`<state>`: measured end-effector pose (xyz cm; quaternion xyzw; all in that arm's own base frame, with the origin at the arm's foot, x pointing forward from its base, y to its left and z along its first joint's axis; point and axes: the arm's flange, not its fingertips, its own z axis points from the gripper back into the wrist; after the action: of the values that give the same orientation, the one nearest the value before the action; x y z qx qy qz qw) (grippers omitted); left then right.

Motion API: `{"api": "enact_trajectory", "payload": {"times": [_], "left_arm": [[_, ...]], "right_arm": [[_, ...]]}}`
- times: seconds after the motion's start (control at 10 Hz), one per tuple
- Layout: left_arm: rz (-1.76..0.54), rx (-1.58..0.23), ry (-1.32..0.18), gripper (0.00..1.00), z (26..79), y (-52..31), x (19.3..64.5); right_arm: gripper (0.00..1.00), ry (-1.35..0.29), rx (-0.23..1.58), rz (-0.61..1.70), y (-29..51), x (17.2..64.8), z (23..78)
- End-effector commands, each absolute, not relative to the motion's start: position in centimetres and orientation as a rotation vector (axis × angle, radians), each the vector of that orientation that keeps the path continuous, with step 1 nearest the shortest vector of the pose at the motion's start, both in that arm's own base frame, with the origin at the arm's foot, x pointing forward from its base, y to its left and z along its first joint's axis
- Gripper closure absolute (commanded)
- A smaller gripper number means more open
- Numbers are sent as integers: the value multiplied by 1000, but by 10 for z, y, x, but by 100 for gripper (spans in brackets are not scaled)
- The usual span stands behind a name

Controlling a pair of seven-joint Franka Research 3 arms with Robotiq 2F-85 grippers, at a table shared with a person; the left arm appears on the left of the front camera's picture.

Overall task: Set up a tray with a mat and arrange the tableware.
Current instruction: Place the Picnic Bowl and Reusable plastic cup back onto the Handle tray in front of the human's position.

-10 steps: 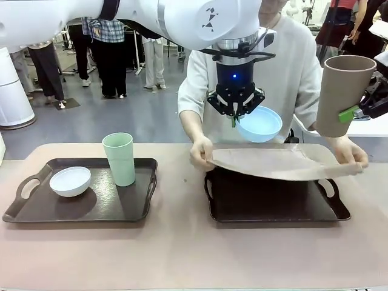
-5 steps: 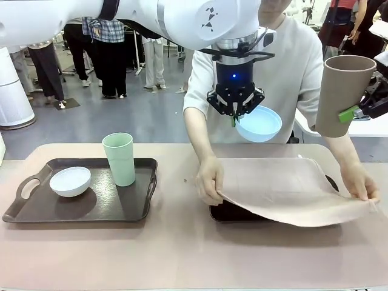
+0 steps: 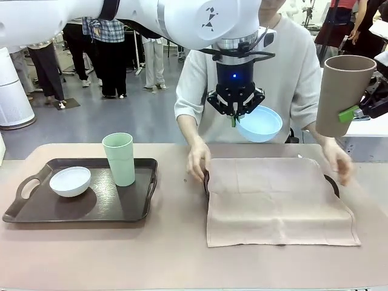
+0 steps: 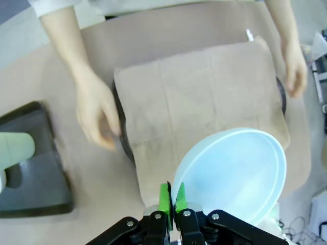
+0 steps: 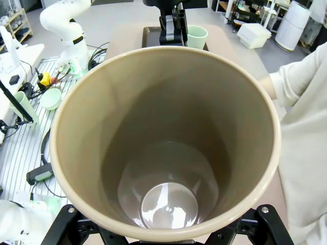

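My left gripper (image 3: 234,116) hangs high over the table's middle, shut on the rim of the pale blue bowl (image 3: 260,124), which tilts in the air. From the left wrist, its fingers (image 4: 164,196) pinch the bowl (image 4: 235,173) above the mat (image 4: 199,102). At the right edge, my right gripper (image 3: 359,109) is shut on the tan-brown tumbler (image 3: 342,94), held aloft; the right wrist view looks straight down into it (image 5: 168,143). The beige mat (image 3: 279,200) lies flat over the right tray (image 3: 331,182). The white bowl (image 3: 70,180) and green tumbler (image 3: 119,159) stand on the left tray (image 3: 79,209).
A person stands across the table, one hand (image 3: 198,160) at the mat's left edge and the other hand (image 3: 339,160) by its right edge. Bare tabletop (image 3: 182,254) runs along the front. People stand in the background.
The person has lowered the mat from a lifted, sagging hold to lie flat over the right tray, and the hands have drawn back to its sides. Neither arm has moved.
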<state>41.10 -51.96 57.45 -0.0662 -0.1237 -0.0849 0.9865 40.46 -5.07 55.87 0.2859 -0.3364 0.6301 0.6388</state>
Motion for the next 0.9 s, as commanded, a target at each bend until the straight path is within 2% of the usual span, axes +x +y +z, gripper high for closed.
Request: {"api": "enact_trajectory", "payload": {"times": [0.0,0.8], "left_arm": [[-186,-121,-259,100,575,-518,412],[-186,-121,-259,100,575,-518,412]], "right_arm": [[78,-759,641,1441,-51,406,557],[78,-759,641,1441,-51,406,557]]}}
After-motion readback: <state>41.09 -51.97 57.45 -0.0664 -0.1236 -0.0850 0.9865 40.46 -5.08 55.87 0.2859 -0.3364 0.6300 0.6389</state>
